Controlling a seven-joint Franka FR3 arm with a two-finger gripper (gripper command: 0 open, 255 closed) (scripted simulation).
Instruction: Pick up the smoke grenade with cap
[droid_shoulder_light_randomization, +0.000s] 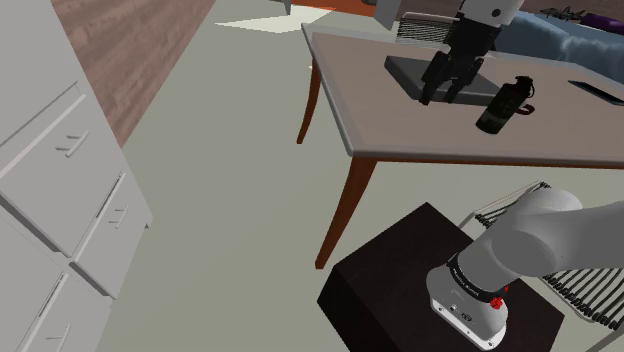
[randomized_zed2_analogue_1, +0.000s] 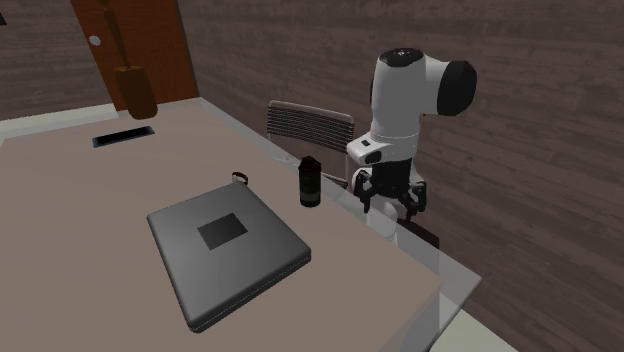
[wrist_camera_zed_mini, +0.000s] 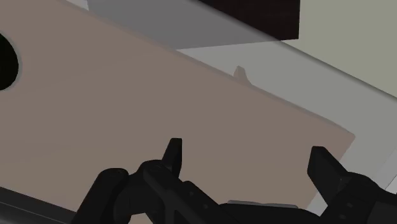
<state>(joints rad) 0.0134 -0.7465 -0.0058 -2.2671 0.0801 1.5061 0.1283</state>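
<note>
The end effector (randomized_zed2_analogue_1: 392, 203), fingers apart and empty, hovers by the bench (randomized_zed2_analogue_1: 100, 260) at its stand-side edge; the smoke grenade (randomized_zed2_analogue_1: 310, 182) stands upright nearby along that edge, toward the second exterior view's left.

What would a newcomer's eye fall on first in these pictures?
The white arm holds its black gripper open over the table, near its edge. Just beside it a dark smoke grenade stands upright, untouched. A flat dark grey slab lies on the table beyond the grenade.
</note>
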